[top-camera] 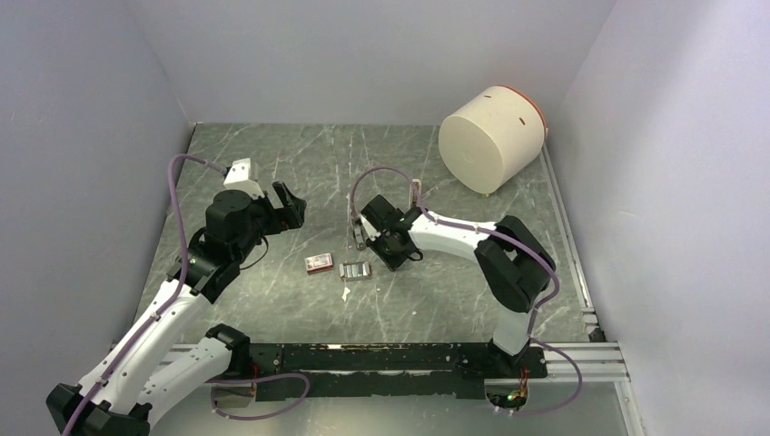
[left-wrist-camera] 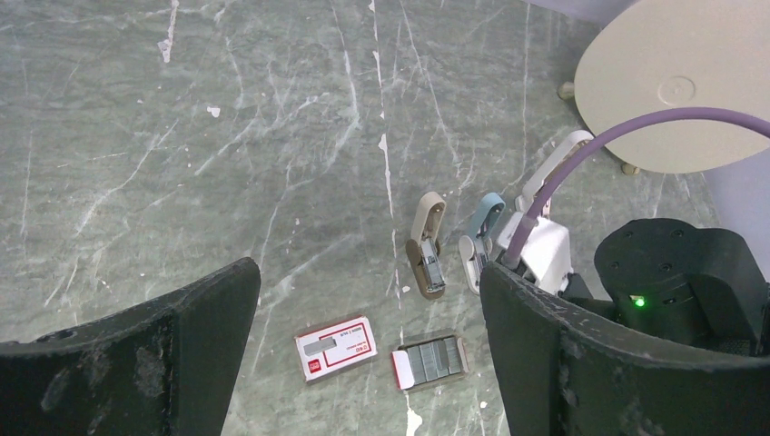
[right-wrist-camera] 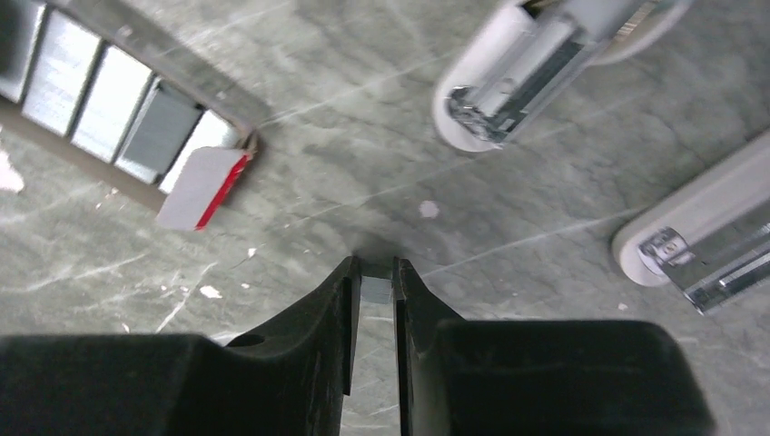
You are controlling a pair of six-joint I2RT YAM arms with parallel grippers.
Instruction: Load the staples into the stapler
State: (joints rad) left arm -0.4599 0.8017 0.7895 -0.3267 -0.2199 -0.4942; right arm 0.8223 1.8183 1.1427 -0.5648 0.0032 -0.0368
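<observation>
The job has only just begun. The staples (left-wrist-camera: 431,360), a grey block with a red end, lie on the worktop (top-camera: 272,163), with a little red box (left-wrist-camera: 336,349) just beside them at 9 o'clock. The right pincer (right-wrist-camera: 375,272) is low over the worktop at about 3 o'clock from the block. It is squeezed almost shut on a small grey strip (right-wrist-camera: 375,290). I think the strip is a bit of staples, but it is too small to be sure. Two staplers lie open near that pincer, a tan stapler (left-wrist-camera: 427,247) and a blue stapler (left-wrist-camera: 481,238). I think nothing is loaded yet, so the strip must go into a stapler and the top must close. The left pincer (left-wrist-camera: 368,272) is wide open and holds nothing. The worktop is dark green-grey stone with white scratches. Pale walls stand round it, and a big cream tub (top-camera: 490,136) lies on its side near 1 o'clock.
</observation>
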